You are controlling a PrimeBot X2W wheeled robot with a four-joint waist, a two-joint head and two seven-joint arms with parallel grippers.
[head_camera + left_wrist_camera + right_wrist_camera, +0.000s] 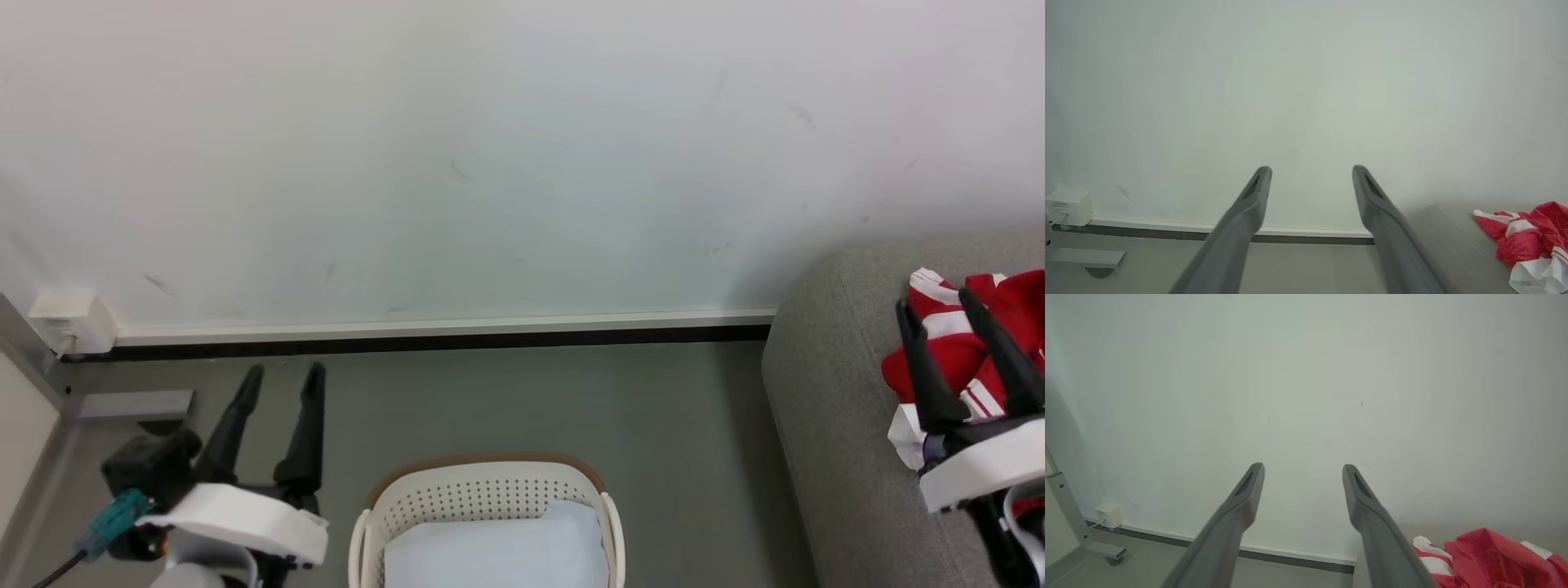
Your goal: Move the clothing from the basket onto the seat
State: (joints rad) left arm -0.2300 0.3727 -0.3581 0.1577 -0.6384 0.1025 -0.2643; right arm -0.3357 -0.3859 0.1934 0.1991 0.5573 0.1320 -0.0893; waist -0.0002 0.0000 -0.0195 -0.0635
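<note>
The grey seat [833, 392] stands at the robot's right. The basket [490, 490] sits on the floor with a pale liner sheet [498, 547] inside. The clothing [1012, 302] lies heaped on the seat (red, white-striped). It looks light, soft and slippery, best pinched at a bunched fold. The left tool [284, 371] and right tool [932, 298] are both spread, empty.

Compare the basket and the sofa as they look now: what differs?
The basket is perforated cream plastic with a brown rim; the sofa is plain grey fabric. The basket holds a pale liner sheet; the sofa carries the red-and-white clothing. The basket looks far smaller than the sofa. Both stand on the floor.
</note>
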